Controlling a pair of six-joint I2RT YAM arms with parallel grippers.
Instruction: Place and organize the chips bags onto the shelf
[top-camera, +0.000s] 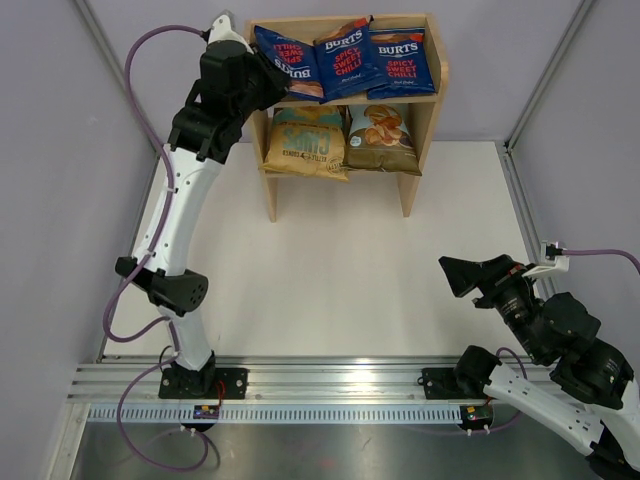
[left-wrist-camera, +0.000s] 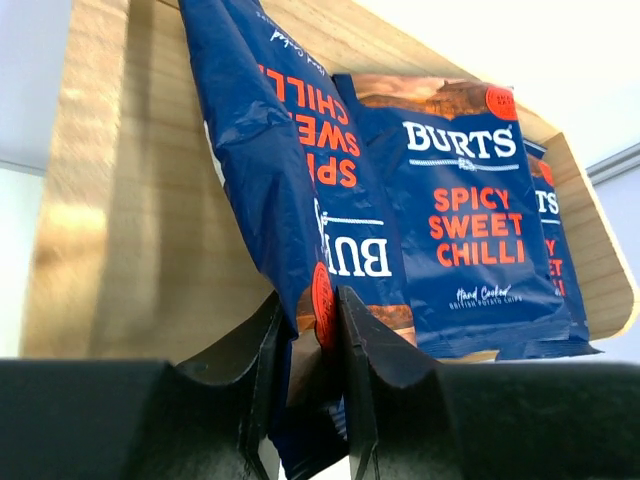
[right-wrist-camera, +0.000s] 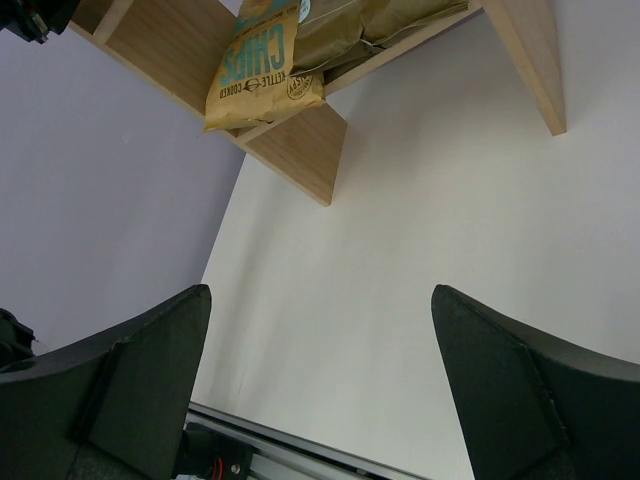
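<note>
Left hand (left-wrist-camera: 310, 302) pinches a blue bag (left-wrist-camera: 250, 150) on the upper shelf (left-wrist-camera: 130, 220)

Shelf (top-camera: 420, 150) holds three bags (top-camera: 345, 62) above two.

Plain white tabletop (top-camera: 340, 290), boxed in left, back and right by pale lilac-grey walls (top-camera: 50, 200). Slim metal posts (top-camera: 115, 60) rise at its back corners, and a ribbed aluminium rail (top-camera: 340, 378) runs along its near edge. The light over it is soft and even.

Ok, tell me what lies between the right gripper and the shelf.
Nothing but bare white table lies between the right gripper and the shelf. The top view shows it, and the right wrist view agrees.
</note>
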